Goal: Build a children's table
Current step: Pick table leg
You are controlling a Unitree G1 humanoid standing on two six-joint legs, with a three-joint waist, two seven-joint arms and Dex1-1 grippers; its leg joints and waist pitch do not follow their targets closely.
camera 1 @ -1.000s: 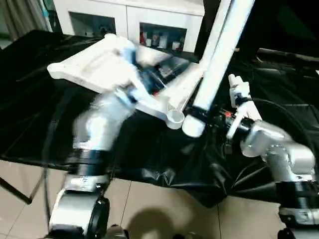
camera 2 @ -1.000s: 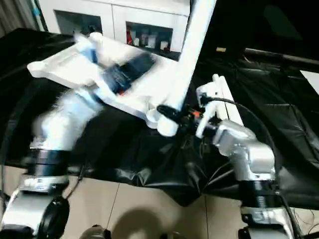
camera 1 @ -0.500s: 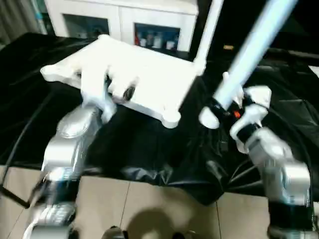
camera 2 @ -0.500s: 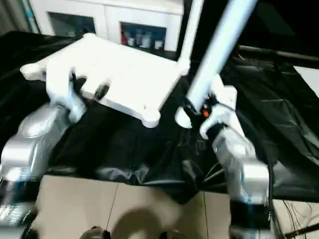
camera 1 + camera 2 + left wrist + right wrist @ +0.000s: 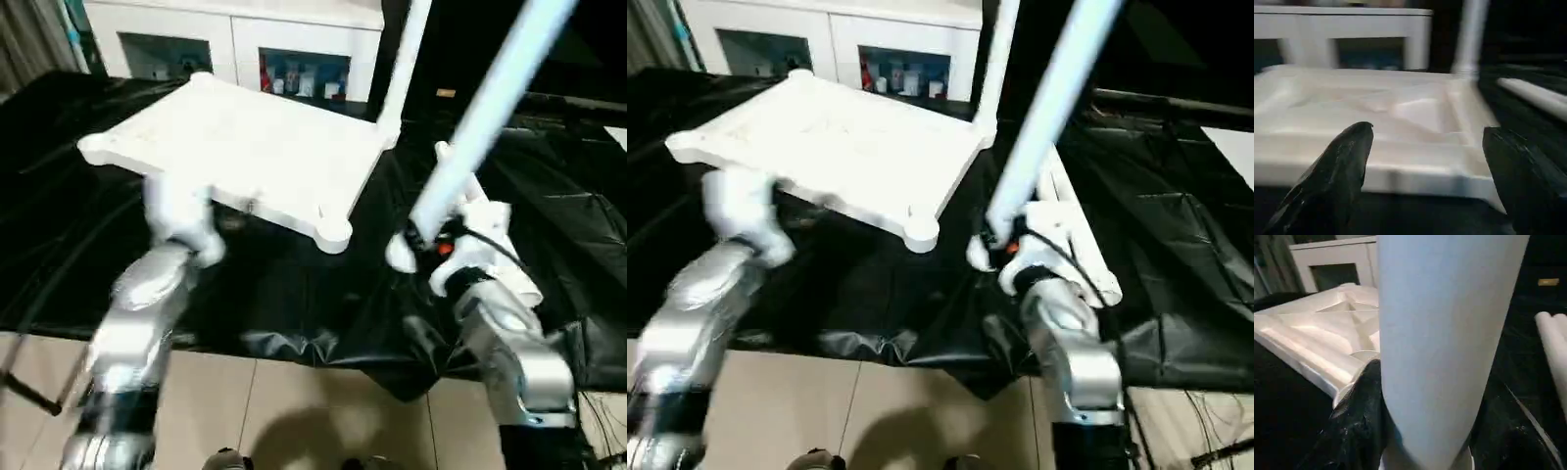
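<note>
Tabletop (image 5: 245, 147) lies underside-up on the black-draped counter (image 5: 294, 294), one leg (image 5: 397, 69) already standing in its far corner. Right tool (image 5: 431, 240) clamps another leg (image 5: 490, 108); left tool (image 5: 1425, 161) hangs wide open, empty. Next, I judge: seat that leg in the near corner socket (image 5: 333, 232).

Tabletop (image 5: 245, 147) is looking like smooth white plastic, ribbed on its upturned side. Held leg (image 5: 480, 127) is showing as smooth white plastic tube, slight sheen. Black sheet (image 5: 294, 284) over the bench is appearing thin, crinkled, glossy like plastic film. Forearms (image 5: 147, 304) are reading as brushed silver metal. Left gripper's fingers (image 5: 1337, 171) are looking glossy black.
</note>
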